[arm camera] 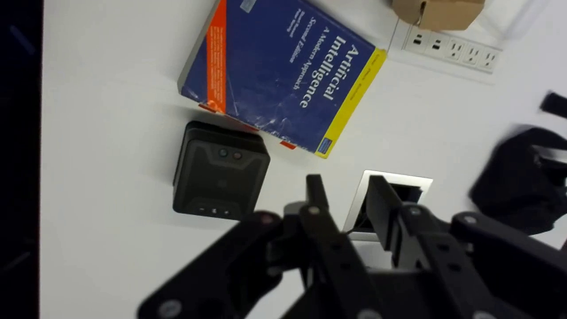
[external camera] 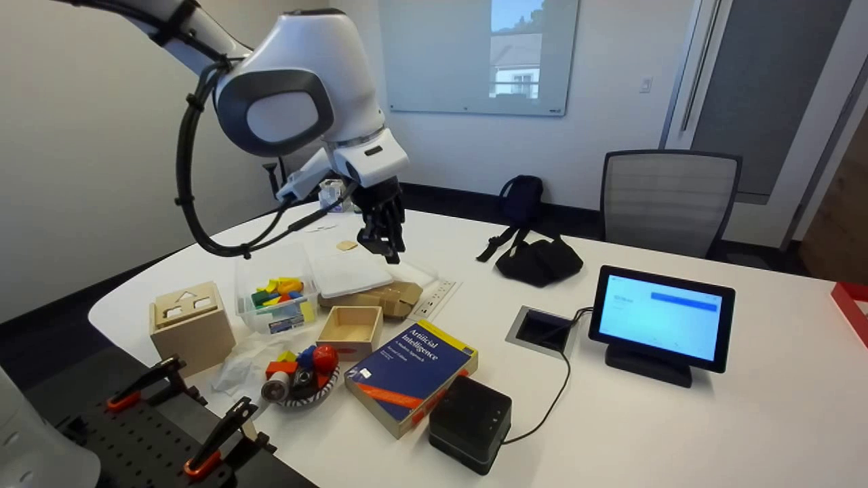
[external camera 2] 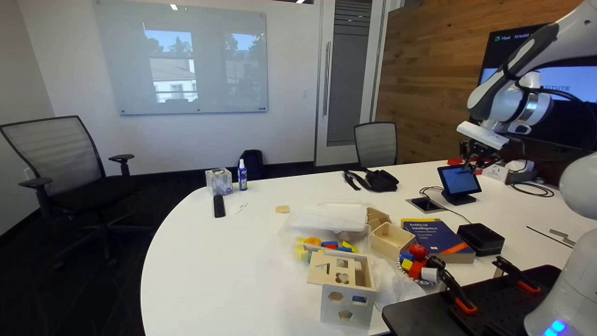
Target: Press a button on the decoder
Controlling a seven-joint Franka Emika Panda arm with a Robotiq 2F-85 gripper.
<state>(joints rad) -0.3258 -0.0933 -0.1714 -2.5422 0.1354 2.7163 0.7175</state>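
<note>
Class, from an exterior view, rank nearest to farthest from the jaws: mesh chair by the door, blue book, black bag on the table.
1. Blue book: beside the decoder.
2. Black bag: further back on the table.
3. Mesh chair: beyond the table.

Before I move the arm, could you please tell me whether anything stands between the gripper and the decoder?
Nothing visible does: the gripper has open air down to the decoder, whose top is uncovered; the Artificial Intelligence textbook lies beside it, not over it.

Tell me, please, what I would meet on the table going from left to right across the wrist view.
Decoder, metal-framed opening, power outlet strip, black bag. Blue book omitted: its span overlaps the decoder's.
</note>
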